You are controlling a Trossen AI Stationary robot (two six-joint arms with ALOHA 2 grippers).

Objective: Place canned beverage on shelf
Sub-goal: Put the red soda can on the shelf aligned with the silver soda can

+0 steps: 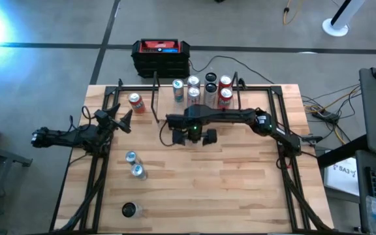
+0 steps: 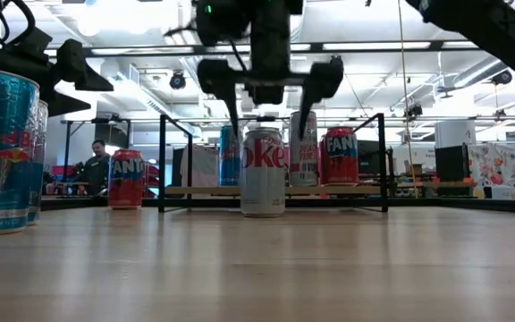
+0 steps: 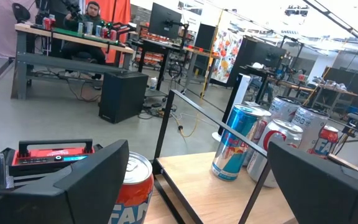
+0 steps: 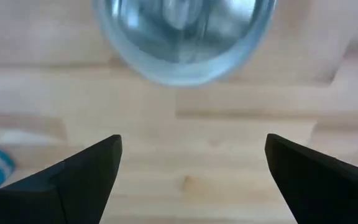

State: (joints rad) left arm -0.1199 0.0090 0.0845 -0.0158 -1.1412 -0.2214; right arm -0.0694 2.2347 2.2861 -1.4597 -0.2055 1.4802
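Right arm reaches in from the right side of the surface (image 1: 240, 189), elbow bent, wrist turned straight down. Right claw (image 1: 192, 136) hangs spread wide above a silver Coke can (image 2: 263, 170), gripping nothing. Low view: the two fingers (image 2: 226, 89) straddle the can's top from above, tips about level with its rim, not touching it. Can stands upright on the wood, in front of the shelf (image 2: 271, 190) and apart from it.

Right wrist view looks straight down: the can's silver lid (image 4: 182, 34) lies ahead of the dark fingertips (image 4: 86, 171), bare wood between them. The high view hides this can under the wrist.

Left arm waits at the left edge of the surface. Left claw (image 1: 118, 118) is open, empty, pointing toward a red Fanta can (image 1: 136, 103) that stands left of the shelf.

High view: shelf at the back centre of the surface, with seven cans (image 1: 202, 89) upright on or right by it. Only the low view shows the board raised on black posts, with a blue can (image 2: 229, 156), a tall silver can (image 2: 304, 152) and a red can (image 2: 339, 156) on it.

Left wrist view alone shows a blue Red Bull can (image 3: 234, 143) close up on the shelf board, plus a person seated at a desk far back.

Three more cans (image 1: 134, 166) stand front left on the surface.
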